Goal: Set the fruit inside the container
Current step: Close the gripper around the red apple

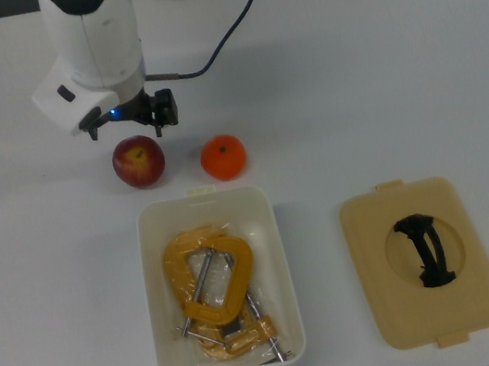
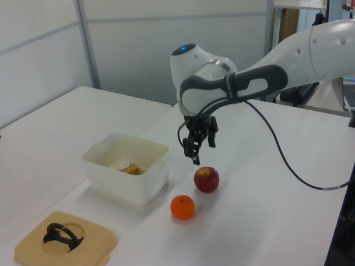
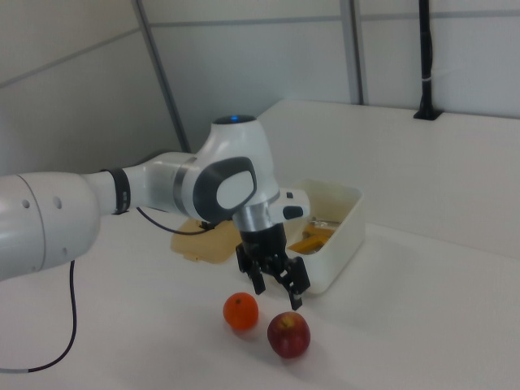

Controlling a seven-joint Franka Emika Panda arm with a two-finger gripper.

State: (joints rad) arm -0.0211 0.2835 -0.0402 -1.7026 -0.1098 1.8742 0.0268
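The fruit lies on the white table: a dark red apple [image 1: 139,161] [image 2: 206,179] [image 3: 288,334] and an orange tangerine [image 1: 223,157] [image 2: 182,207] [image 3: 241,311], side by side just beyond the short end of the white container [image 1: 154,283] [image 2: 123,183] [image 3: 341,240]. My gripper [image 1: 126,129] [image 2: 203,152] [image 3: 279,294] hangs open and empty a little above the apple, on the side away from the container, pointing down. Its fingers are spread wider than the apple and touch nothing.
A yellow-orange metal clamp [image 1: 213,287] lies inside the container. The flat tan lid [image 1: 422,261] [image 2: 66,240] with a black handle rests on the table at the top view's right of the container. A black cable [image 1: 228,26] trails from the arm.
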